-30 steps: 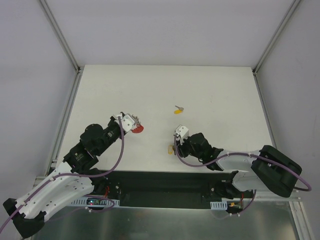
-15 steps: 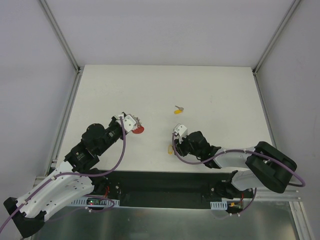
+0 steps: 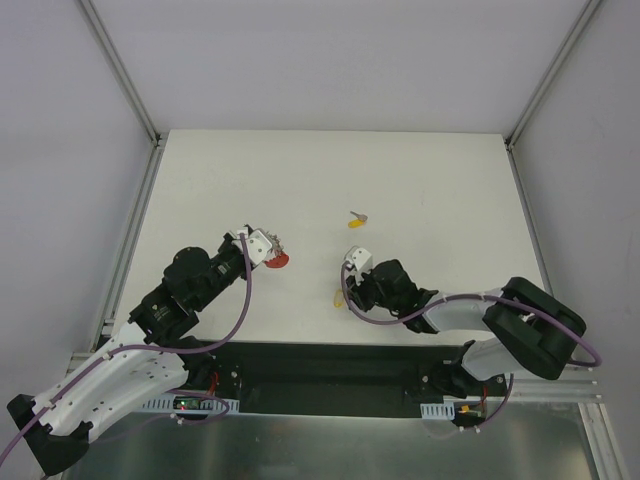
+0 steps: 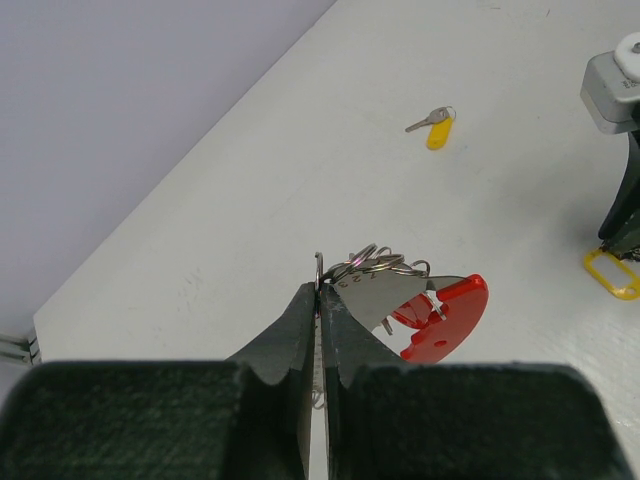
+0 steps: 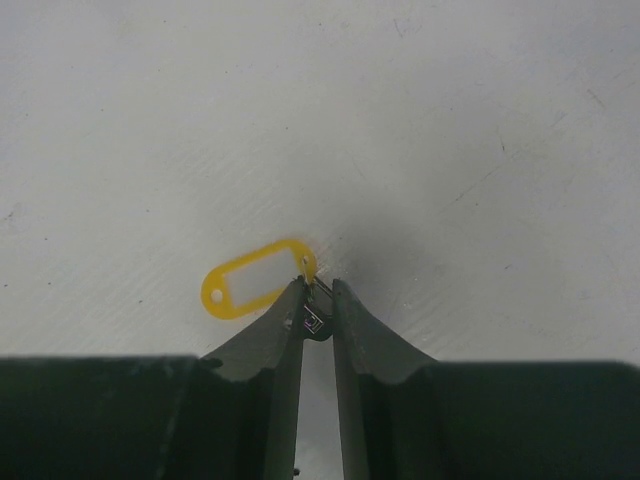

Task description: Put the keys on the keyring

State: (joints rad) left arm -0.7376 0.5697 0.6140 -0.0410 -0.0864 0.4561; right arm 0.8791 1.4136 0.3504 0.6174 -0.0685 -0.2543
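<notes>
The keyring (image 4: 440, 315), a red tab with a bunch of small metal rings, hangs from my left gripper (image 4: 322, 290), which is shut on one ring; the top view shows it as a red spot (image 3: 277, 259) at the left gripper (image 3: 268, 243). One of the keys (image 5: 255, 277), with a yellow head, lies flat on the table. My right gripper (image 5: 318, 287) stands low over it, jaws narrowly apart around its small metal part, which rests against the left finger. From above, this key (image 3: 339, 297) shows at the right gripper (image 3: 346, 290). A second key (image 3: 356, 219) lies farther back.
The white table (image 3: 440, 190) is bare apart from the second yellow-headed key (image 4: 436, 125), which lies beyond both grippers. Metal frame posts rise at the table's back corners. The black base rail runs along the near edge.
My right gripper has crept slightly left onto the near key and its jaws have narrowed around the metal part. The left gripper and the keyring have not moved.
</notes>
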